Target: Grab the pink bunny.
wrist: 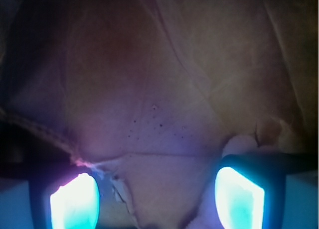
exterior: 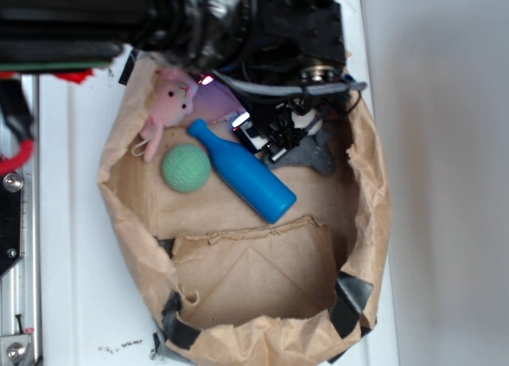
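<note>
From the exterior view I see one brown paper bag [exterior: 362,191] lying open on the white bench [exterior: 71,223], its rim rolled down and patched with dark tape at the near corners. Inside it I count four loose things: one pink bunny [exterior: 169,103], one green ball [exterior: 187,169], one blue bottle [exterior: 242,173] and one grey plush animal [exterior: 312,155]. The bunny sits at the far left corner of the bag, up against the paper wall, partly under the black arm [exterior: 159,16]; it is pale pink all over, soft, with a long limb hanging down toward the ball and a thin loop at its end. The ball lies just beside and nearer than the bunny, touching or almost touching the bottle, which lies on its side with its neck pointing toward the bunny. The grey plush lies at the far right of the bag, partly hidden. The hand [exterior: 262,135] hangs inside the bag beyond the bottle, with one finger right beside the bunny. In the wrist view I see its two fingers [wrist: 75,201] glowing blue-white and set wide, with only creased paper between them, and a pale pink lump [wrist: 241,144] pokes out just above the right finger.
</note>
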Robot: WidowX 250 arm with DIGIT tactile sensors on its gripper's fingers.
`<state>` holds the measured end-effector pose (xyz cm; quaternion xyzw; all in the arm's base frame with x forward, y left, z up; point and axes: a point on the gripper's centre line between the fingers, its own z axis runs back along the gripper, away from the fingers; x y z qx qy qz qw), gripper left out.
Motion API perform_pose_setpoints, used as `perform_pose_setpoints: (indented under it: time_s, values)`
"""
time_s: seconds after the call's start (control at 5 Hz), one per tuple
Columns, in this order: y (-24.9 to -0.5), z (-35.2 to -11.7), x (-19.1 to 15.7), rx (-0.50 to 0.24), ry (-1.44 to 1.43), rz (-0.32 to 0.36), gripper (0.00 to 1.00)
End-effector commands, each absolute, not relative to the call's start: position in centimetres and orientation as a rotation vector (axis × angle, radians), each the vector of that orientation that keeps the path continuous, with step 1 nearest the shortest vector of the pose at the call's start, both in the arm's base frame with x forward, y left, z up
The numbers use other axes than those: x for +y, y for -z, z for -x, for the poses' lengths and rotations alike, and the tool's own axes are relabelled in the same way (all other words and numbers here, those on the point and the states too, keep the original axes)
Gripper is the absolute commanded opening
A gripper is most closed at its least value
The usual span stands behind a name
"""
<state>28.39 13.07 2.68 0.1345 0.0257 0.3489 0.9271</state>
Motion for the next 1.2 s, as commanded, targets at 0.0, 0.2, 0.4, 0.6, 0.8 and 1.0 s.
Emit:
perform_pose_setpoints:
  time_s: [0.0,0.2,0.4,0.6,0.8,1.0]
  values:
    - [-3.8,-28.1,12.2,0.037,-0.753,-0.249,1.00]
    - [-5.7,-26.9,12.1,0.081,-0.818,-0.178,1.00]
    - [-6.8,-25.4,11.5,0.143,-0.933,-0.156,1.00]
    - [-7.2,-23.8,10.8,0.140,-0.958,-0.132,1.00]
    - [-7.1,-22.5,9.9,0.127,-0.995,-0.146,1.00]
    - [-6.5,-21.9,9.6,0.108,-1.054,-0.216,1.00]
